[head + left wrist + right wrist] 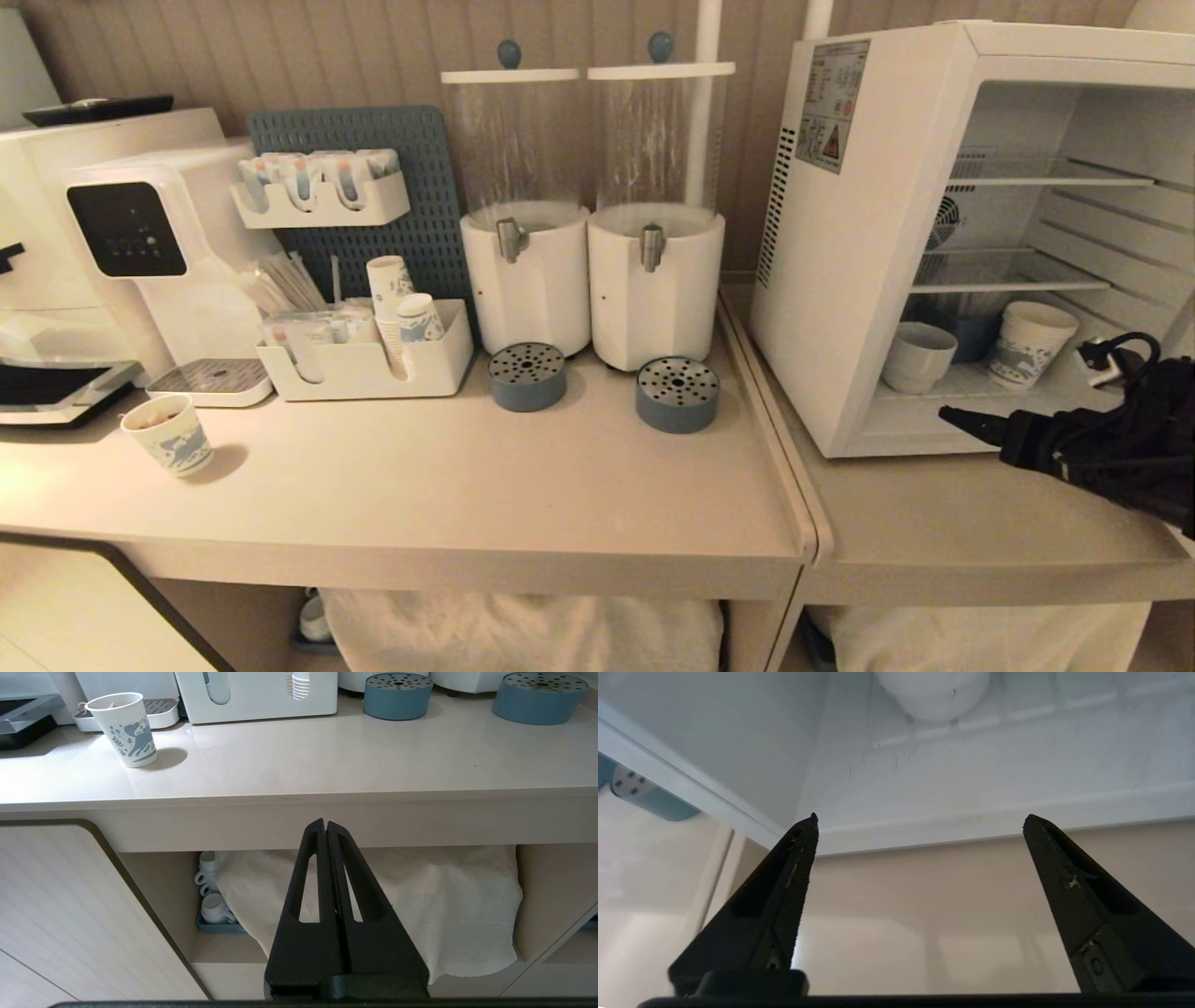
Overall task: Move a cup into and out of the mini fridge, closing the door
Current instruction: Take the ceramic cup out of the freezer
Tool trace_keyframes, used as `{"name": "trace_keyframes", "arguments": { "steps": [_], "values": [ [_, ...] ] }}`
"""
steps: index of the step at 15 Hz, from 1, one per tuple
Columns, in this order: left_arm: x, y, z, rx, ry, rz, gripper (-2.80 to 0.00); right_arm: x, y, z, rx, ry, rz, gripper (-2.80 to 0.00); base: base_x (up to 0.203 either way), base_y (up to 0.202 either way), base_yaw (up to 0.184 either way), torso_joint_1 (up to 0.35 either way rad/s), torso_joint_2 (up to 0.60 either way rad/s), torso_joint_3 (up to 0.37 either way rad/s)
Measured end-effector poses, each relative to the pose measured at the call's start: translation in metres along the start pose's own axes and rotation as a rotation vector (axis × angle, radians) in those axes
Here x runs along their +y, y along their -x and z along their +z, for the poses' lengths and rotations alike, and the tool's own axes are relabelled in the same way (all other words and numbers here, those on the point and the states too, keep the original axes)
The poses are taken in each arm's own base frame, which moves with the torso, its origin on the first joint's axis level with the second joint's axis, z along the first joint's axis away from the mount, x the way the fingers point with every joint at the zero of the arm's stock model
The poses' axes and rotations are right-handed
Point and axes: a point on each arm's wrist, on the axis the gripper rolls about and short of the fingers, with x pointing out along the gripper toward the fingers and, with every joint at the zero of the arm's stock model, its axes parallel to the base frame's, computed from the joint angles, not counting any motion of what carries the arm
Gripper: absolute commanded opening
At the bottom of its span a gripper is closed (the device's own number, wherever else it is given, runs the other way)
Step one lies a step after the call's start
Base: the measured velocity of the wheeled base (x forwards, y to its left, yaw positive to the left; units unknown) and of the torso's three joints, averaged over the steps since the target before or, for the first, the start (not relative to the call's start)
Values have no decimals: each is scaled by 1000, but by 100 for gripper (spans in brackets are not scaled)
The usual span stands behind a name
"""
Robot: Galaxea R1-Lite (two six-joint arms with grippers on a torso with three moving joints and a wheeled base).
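Head view: the cup sits on the open mini fridge's floor beside a printed paper cup; the right end effector hovers just outside.

Left wrist view: the left end effector is pressed closed, empty, below the surface.

Right wrist view: fingers spread wide, holding nothing.

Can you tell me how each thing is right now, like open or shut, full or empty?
Fridge: open, door not in head view.
Cup: upright on the fridge floor, not held.
Printed cup in fridge: upright beside it.
Printed cup on counter: upright, something inside.
Dispensers: clear tanks look empty, lids on.
Right hand: open, holding nothing, before the fridge.
Left hand: shut, holding nothing, below the counter edge.
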Motion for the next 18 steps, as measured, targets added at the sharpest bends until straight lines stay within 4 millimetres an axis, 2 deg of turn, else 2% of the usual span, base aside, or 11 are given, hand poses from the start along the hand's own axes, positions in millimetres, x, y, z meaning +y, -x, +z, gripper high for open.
{"name": "trace_keyframes", "arguments": {
  "steps": [5, 8, 11, 18],
  "values": [
    [0, 0, 0, -1, 9, 1, -280, -3, -7, 10, -32, 44, 15, 0, 0, 0, 0, 0, 0, 0],
    [0, 0, 0, -2, 16, 1, -280, -3, -15, 7, -26, 116, 91, 0, 0, 0, 0, 0, 0, 0],
    [0, 0, 0, -2, 24, 3, -280, -7, -28, 5, -81, 193, 155, 0, 0, 0, 0, 0, 0, 0],
    [0, 0, 0, -3, 32, 4, -280, -25, -66, -8, -168, 310, 154, 0, 0, 0, 0, 0, 0, 0]
  ]
}}
